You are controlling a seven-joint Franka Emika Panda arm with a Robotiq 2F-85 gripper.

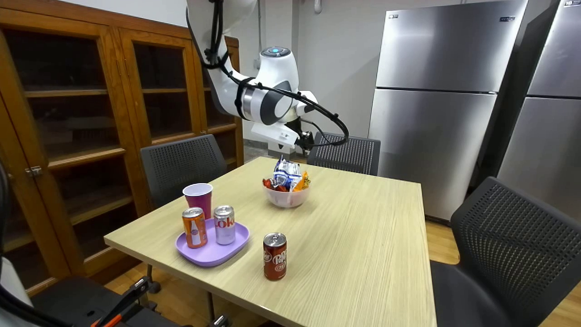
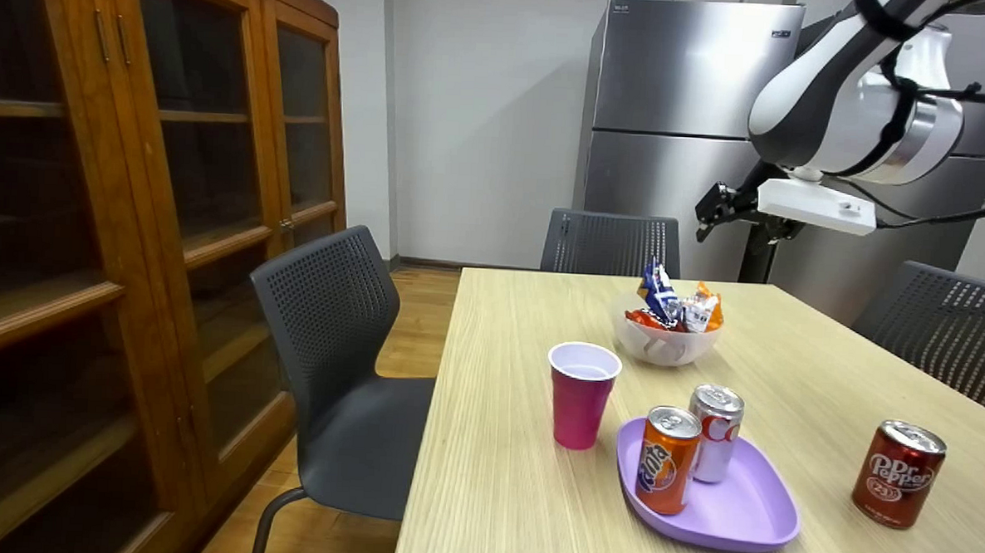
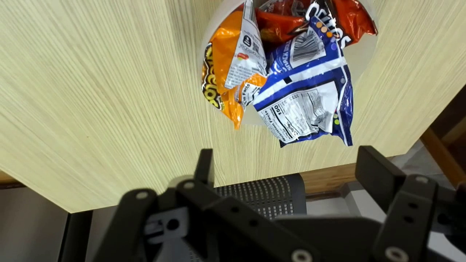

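My gripper (image 3: 285, 156) stands wide open above the table, its dark fingers (image 3: 378, 174) far apart with nothing between them. Just ahead of the fingertips in the wrist view, a blue and white snack bag (image 3: 302, 105) sticks up from a whitish bowl (image 1: 287, 200). An orange bag (image 3: 227, 54) and red Doritos bags (image 3: 353, 22) share that bowl, which is partly hidden beneath them in the wrist view. Both exterior views show the gripper (image 2: 705, 215) raised above the bowl (image 2: 666, 348) and touching none of the bags.
On the light wooden table (image 1: 354, 236), a purple tray (image 2: 748, 512) carries a Fanta can (image 2: 667, 467) and a Coke can (image 2: 716, 436). A magenta cup (image 2: 580, 405) stands beside the tray, and a Dr Pepper can (image 1: 275, 259) stands apart. Chairs (image 1: 517, 236) surround the table.
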